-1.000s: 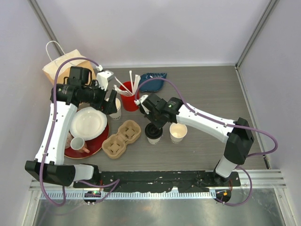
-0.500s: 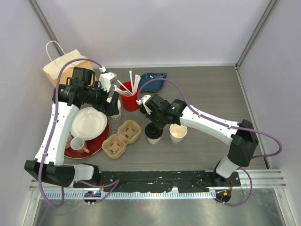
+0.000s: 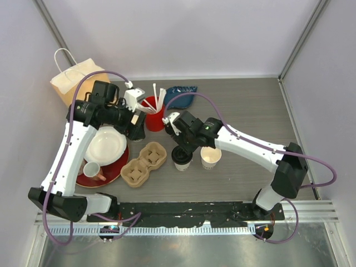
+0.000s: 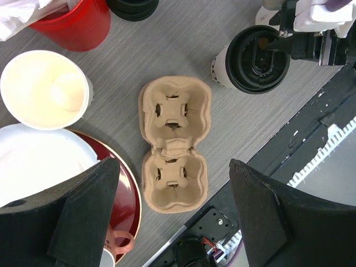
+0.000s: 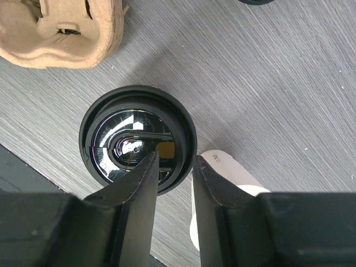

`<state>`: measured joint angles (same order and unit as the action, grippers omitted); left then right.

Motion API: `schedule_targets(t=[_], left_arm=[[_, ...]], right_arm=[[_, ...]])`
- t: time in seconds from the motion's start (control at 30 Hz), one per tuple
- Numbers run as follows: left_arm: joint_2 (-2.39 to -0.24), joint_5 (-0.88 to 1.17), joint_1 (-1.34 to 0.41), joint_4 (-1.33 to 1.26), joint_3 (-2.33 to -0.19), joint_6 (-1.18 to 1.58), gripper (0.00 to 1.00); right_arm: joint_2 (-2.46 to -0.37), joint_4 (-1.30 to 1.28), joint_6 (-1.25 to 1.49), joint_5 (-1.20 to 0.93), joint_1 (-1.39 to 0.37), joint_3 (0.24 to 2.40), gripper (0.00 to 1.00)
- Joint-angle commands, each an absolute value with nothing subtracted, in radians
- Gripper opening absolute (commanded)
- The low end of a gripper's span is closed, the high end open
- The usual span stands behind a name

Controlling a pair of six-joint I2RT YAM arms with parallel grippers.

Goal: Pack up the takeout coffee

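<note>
The right end effector sat slightly parted over the lidded coffee cup; the left end effector gaped above the carrier.

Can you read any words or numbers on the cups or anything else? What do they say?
Lid: raised lettering around its top, too blurred to read.
Open cup: a tiny dark mark near its base, too small to read.
Nothing else shows any readable words, numbers or signs.
</note>
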<state>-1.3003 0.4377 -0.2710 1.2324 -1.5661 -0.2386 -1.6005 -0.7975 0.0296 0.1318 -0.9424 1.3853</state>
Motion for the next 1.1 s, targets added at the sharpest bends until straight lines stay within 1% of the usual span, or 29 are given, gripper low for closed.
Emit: schedule_targets(t=[0.0,0.1,0.13,0.17,0.23,0.27,0.3,0.33,0.37,0.5,0.53,0.57,0.63,0.77,0.9,1.07], left_arm=[[-1.284,0.44,-0.302,1.238,-1.557,-0.221,0.83],[-1.289,0.44,-0.325,1.238,-1.548,-0.212,0.82],[-1.292,0.443,-0.346,1.238,-1.543,-0.207,0.8],[-1.295,0.449,-0.357,1.233,-1.533,-0.199,0.74],[-1.304,0.488,-0.389,1.22,-1.505,-0.172,0.65],[-1.308,0.497,-0.403,1.203,-1.493,-0.157,0.53],[-1.315,0.505,-0.414,1.192,-1.482,-0.125,0.49],[-1.321,0.517,-0.423,1.18,-1.461,-0.106,0.46],[-1.337,0.52,-0.445,1.161,-1.451,-0.089,0.43],[-1.377,0.544,-0.469,1.091,-1.41,-0.006,0.43],[-1.388,0.548,-0.468,1.074,-1.39,0.049,0.4],[-1.397,0.549,-0.469,1.04,-1.381,0.067,0.32],[-1.43,0.555,-0.469,1.009,-1.356,0.104,0.27],[-1.468,0.583,-0.486,0.953,-1.327,0.129,0.26],[-1.488,0.563,-0.537,0.925,-1.299,0.146,0.26],[-1.528,0.563,-0.555,0.913,-1.29,0.155,0.25]], right_arm=[[-1.542,-0.793,0.04,0.117,-0.942,1.439,0.4],[-1.525,-0.799,0.055,0.142,-0.943,1.454,0.44],[-1.507,-0.801,0.067,0.156,-0.942,1.454,0.45],[-1.493,-0.801,0.095,0.164,-0.942,1.445,0.45],[-1.442,-0.782,0.144,0.176,-0.931,1.401,0.38],[-1.424,-0.755,0.211,0.179,-0.925,1.376,0.33],[-1.405,-0.741,0.241,0.179,-0.913,1.349,0.26],[-1.37,-0.729,0.273,0.173,-0.904,1.295,0.24],[-1.359,-0.707,0.331,0.164,-0.897,1.269,0.24],[-1.33,-0.673,0.399,0.117,-0.881,1.187,0.29],[-1.328,-0.669,0.403,0.109,-0.879,1.171,0.29],[-1.327,-0.657,0.405,0.103,-0.876,1.163,0.29],[-1.33,-0.64,0.405,0.088,-0.87,1.151,0.29],[-1.359,-0.615,0.397,0.031,-0.853,1.15,0.28],[-1.391,-0.608,0.396,0.014,-0.848,1.147,0.26],[-1.402,-0.604,0.397,0.012,-0.839,1.134,0.25]])
